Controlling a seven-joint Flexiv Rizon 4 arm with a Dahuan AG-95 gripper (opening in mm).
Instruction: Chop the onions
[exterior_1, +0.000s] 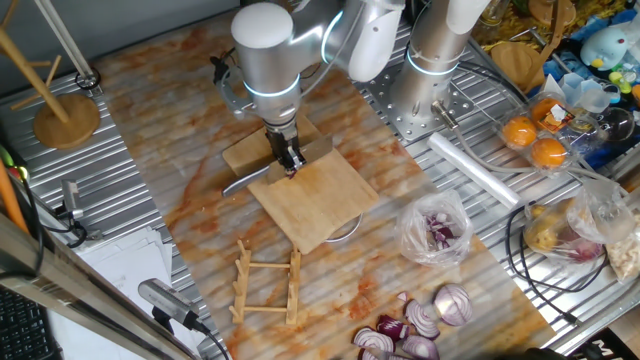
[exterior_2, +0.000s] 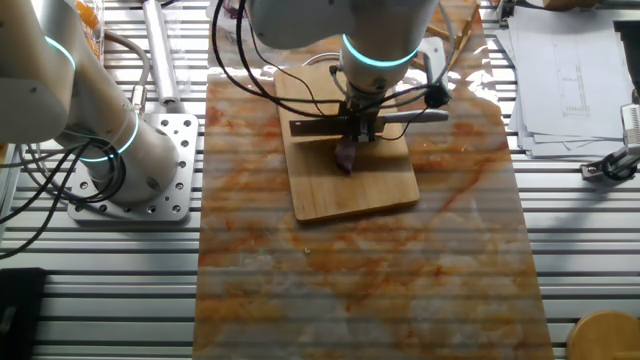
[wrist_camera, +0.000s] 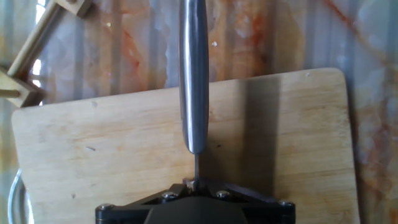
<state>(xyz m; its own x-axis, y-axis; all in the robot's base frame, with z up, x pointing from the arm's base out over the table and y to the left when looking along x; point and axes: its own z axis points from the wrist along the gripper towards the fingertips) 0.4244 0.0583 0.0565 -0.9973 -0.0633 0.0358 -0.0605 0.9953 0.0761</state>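
My gripper (exterior_1: 290, 160) is shut on a steel knife (exterior_2: 410, 117) and holds it over the wooden cutting board (exterior_1: 320, 205). In the other fixed view the gripper (exterior_2: 358, 130) holds the knife level, its dark blade to the left and its silver handle to the right. A small purple onion wedge (exterior_2: 345, 157) lies on the board (exterior_2: 350, 190) right under the blade. In the hand view the knife handle (wrist_camera: 193, 74) runs away from the gripper (wrist_camera: 196, 183) over the board (wrist_camera: 93, 149). The onion is hidden there.
Bigger purple onion halves and slices (exterior_1: 420, 325) lie at the front right, next to a clear bag of onion pieces (exterior_1: 435, 230). A wooden rack (exterior_1: 265, 285) lies in front of the board. A wooden stand (exterior_1: 65, 110), oranges (exterior_1: 535, 140) and the arm base (exterior_1: 435, 60) are around.
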